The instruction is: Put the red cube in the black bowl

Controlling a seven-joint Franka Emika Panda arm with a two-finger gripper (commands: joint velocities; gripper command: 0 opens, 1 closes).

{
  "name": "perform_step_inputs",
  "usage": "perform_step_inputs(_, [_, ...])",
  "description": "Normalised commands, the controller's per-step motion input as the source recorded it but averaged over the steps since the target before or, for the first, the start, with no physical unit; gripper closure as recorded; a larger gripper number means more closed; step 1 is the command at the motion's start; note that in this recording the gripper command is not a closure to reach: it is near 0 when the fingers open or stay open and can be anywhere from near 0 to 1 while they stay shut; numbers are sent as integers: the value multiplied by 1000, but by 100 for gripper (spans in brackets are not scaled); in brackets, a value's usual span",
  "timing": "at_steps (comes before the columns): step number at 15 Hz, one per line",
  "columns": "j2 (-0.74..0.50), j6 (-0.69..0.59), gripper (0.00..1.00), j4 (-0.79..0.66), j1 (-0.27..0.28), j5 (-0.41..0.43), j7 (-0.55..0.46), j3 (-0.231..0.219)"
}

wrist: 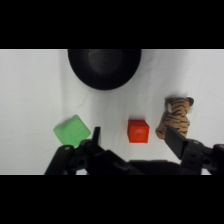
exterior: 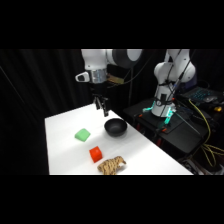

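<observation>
White table (exterior: 65,145) under dark surrounds, backdrop black, cabling and eqpt off to the far side. Red cube (wrist: 138,131) sits flat on the tabletop, untouched, not in any container; side view puts it (exterior: 95,154) toward the near edge, well apart from the black bowl (exterior: 115,127). Bowl upright, interior dark and, as far as wrist view shows (wrist: 104,67), nothing in it. Cube's neighbours: tan striped toy (wrist: 175,120) just beside it on one side, not touching; flat green block (wrist: 72,131) further off on the other side, with clear table between. Gripper (exterior: 102,107) hangs above the table roughly over the cube, raised, not in contact w/ any item. Wrist view shows its fingers (wrist: 174,140) spread apart w/ nothing between them: released, carrying nothing, cube lying in line w/ the gap between the fingers. Assessment: task not begun in any visible respect. No grasp made, cube not lifted, bowl not loaded. Outstanding, by judgement: descend over cube, close on it, lift, carry across to bowl, let go inside. Note re approach: toy's closeness to the cube leaves little margin for the finger on that side; risk of nudging toy or cube on descent.
</observation>
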Motion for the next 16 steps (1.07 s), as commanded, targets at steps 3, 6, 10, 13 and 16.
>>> perform_step_inputs(3, [68,14,0,70,-9,12,10,27])
perform_step_inputs(6, [242,72,0,268,33,23,54,61])
perform_step_inputs(10, [359,83,0,453,91,-46,127,71])
perform_step_inputs(13, [425,173,0,470,98,-174,240,4])
perform_step_inputs(16, [445,272,0,368,22,-104,106,-40])
